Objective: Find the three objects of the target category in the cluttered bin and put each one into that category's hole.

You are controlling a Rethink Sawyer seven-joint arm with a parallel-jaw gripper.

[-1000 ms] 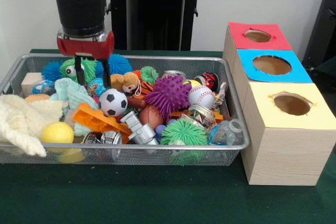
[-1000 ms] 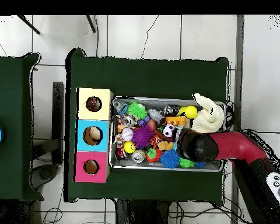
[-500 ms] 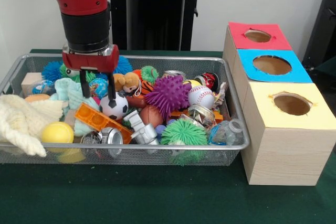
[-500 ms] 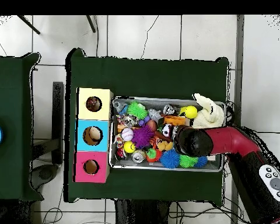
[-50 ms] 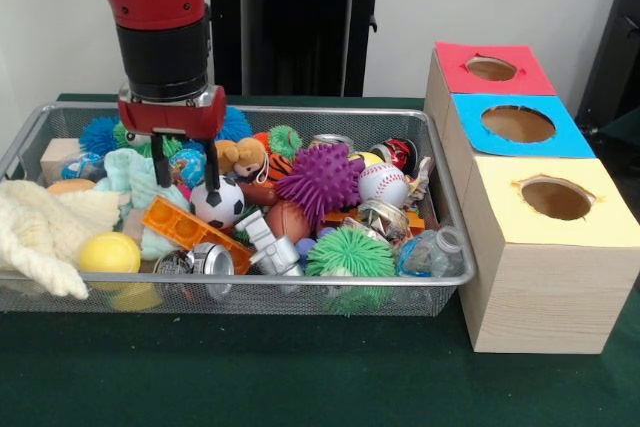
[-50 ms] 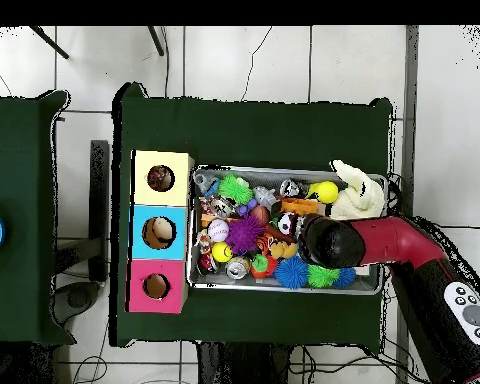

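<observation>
Open gripper (image 5: 186,169) only visible frontally

— Where does the bin (image 5: 440,209) sit?
— On the table (image 5: 300,377), just left of the row of boxes (image 5: 535,247).
— And inside it?
— A soccer ball (image 5: 217,202) left of the spiky ball (image 5: 320,179); a baseball (image 5: 383,184) right of it.
</observation>
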